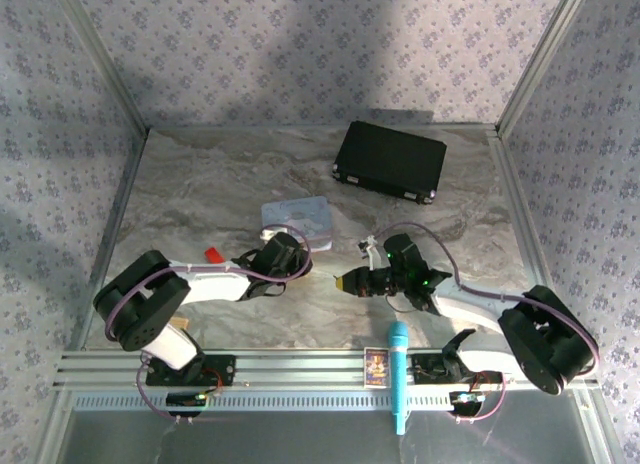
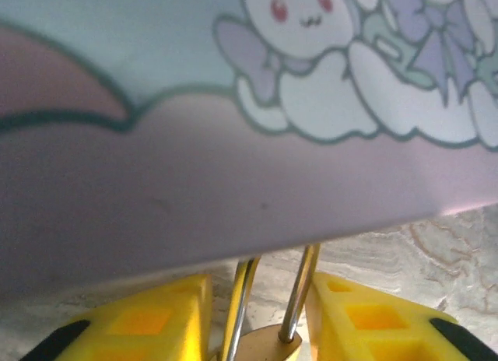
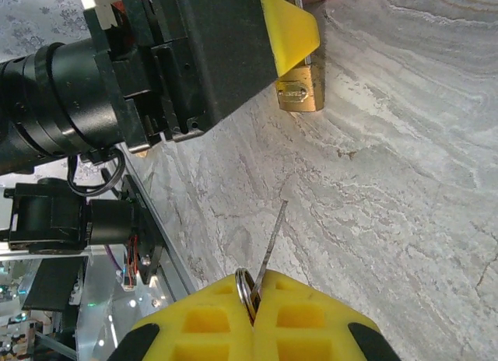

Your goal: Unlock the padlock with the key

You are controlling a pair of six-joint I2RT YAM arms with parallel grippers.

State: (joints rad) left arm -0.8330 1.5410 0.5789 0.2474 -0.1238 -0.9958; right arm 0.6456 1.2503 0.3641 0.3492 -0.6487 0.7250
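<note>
Firmly, right tool (image 3: pixel 254 310) pinches key (image 3: pixel 271 238) — left tool (image 2: pixel 261 324) closes on padlock (image 3: pixel 299 93).

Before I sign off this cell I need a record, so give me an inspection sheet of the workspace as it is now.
Surface: marble-pattern table, no spills seen.
Job's things: padlock between the fingers of the left gripper; key clamped in the right gripper, blade pointing towards the padlock, apart from it.
Clutter: black case far right; pale blue tin; red block; blue microphone and small card at the near rail.
Grippers: right shut on the key, left still closing on the padlock.
Cables: purple cables looped along both arms.
Surroundings: floral-patterned walls.
</note>
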